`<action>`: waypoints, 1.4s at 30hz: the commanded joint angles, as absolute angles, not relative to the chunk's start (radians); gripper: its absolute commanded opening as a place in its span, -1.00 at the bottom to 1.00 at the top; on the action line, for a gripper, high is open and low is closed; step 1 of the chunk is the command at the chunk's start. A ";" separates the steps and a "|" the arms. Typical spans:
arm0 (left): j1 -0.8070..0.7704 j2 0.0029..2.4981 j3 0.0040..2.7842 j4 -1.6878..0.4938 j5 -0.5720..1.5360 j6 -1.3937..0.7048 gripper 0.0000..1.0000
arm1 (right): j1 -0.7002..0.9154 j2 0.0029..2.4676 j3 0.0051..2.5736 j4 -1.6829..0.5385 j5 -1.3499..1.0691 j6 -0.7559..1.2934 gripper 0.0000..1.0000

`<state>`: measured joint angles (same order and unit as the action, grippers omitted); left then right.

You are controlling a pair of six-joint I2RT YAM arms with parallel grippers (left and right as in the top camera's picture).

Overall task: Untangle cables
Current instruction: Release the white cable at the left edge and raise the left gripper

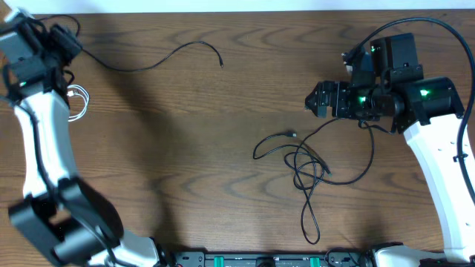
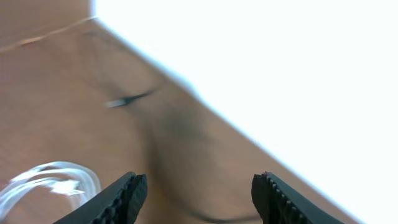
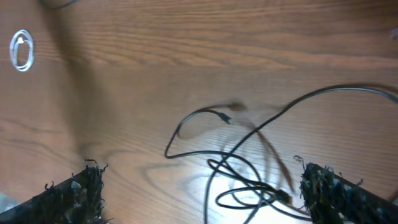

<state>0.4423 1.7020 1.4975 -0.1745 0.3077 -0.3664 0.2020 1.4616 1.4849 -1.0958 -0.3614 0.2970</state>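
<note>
The right fingers, seen from overhead, are spread wide and empty toward the desk's right edge. Near them the tangled black cable lies looped right of the desk's middle. The loose black cable trails along the far edge from the far left corner. The white cable sits coiled by the left edge. From the left wrist, the left fingers are released, nothing between them, the white cable blurred beside them. From the right wrist, the right fingers gape over the tangled black cable.
</note>
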 commanded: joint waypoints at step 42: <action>-0.360 1.660 1.507 -1.058 0.245 -0.371 0.82 | 0.401 1.465 1.481 -1.167 -0.405 0.448 0.99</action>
